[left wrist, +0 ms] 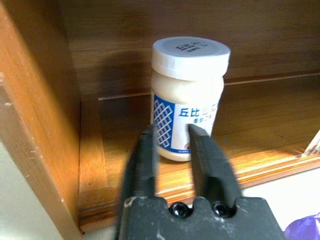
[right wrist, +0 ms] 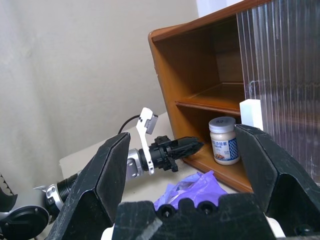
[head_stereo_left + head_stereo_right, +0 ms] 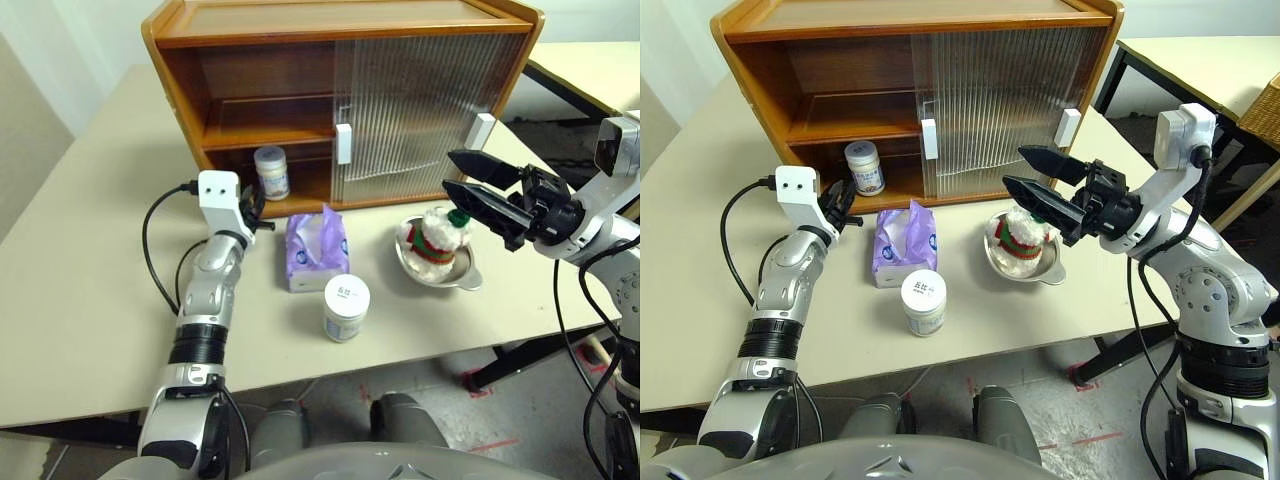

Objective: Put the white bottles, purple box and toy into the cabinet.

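**White jar shelved, three items still out on the bench**

White jar [image 3: 271, 172] standing upright on the lower shelf of the cabinet [image 3: 250, 100], near the open left side. Left pincer [image 3: 254, 211] just outside the shelf edge, fingers nearly together, holding nothing. Right pincer [image 3: 478, 187] spread wide and empty, poised above and beside the toy [image 3: 436, 237] in its metal dish [image 3: 470, 275].

Second white jar [image 3: 346, 307] on the bench near the front edge; purple box [image 3: 317, 250] between it and the cabinet.

Best taken next with the left arm: probably the purple box, nearest to hand.

- Open wide before approaching.
- Grip across the narrow sides, low down, clear of the puffed tissue.
- Lift clear of the bench before swinging in.
- Set down beside the shelved jar, not against it.
- Keep off the sliding door edge.
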Controlling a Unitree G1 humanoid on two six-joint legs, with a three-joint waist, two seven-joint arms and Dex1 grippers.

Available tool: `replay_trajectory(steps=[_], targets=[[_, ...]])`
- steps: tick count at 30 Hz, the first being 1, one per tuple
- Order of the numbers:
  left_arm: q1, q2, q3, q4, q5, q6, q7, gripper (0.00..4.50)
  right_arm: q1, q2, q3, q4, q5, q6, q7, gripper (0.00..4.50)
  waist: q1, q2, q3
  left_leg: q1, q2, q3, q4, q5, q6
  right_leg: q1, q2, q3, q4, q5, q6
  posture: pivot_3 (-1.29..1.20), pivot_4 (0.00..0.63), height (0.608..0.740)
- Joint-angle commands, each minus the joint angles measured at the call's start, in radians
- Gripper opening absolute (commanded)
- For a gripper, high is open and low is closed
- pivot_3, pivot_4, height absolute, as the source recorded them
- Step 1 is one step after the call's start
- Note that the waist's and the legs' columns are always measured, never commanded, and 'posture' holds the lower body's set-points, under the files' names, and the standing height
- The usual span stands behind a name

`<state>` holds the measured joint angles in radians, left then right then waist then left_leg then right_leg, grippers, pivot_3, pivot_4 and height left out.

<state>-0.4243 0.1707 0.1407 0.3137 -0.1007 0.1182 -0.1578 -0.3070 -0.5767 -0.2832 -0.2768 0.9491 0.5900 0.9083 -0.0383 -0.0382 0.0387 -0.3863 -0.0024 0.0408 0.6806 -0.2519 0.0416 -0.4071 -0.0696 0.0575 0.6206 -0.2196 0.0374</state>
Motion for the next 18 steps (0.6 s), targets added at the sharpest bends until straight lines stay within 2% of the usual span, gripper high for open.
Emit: replay_trajectory(steps=[1,8,18], targets=[[-0.021,-0.001,0.011,0.050,0.014,-0.006,0.048,0.03,-0.002,0.002,0.013,-0.008,-0.004,-0.004,0.004,4.50,0.001,0.000,0.000,0.000,0.000,0.000,0.000,0.000,0.000,0.000,0.000,0.000,0.000,0.000,0.000,-0.07,0.000,0.740],[-0.151,-0.021,0.007,0.228,0.060,-0.073,0.175,0.03,-0.009,0.004,0.013,-0.010,-0.003,-0.002,-0.001,4.50,0.003,0.000,0.000,0.000,0.000,0.000,0.000,0.001,0.001,0.000,0.000,0.000,-0.001,0.001,0.002,-0.08,0.000,0.740],[-0.269,-0.015,-0.008,0.465,0.094,-0.190,0.233,0.03,0.005,-0.001,0.003,-0.023,0.003,0.001,-0.011,4.50,0.000,-0.001,0.000,0.000,-0.001,0.000,0.000,0.001,0.001,0.000,0.000,0.000,-0.001,0.001,0.001,-0.09,0.000,0.740]])
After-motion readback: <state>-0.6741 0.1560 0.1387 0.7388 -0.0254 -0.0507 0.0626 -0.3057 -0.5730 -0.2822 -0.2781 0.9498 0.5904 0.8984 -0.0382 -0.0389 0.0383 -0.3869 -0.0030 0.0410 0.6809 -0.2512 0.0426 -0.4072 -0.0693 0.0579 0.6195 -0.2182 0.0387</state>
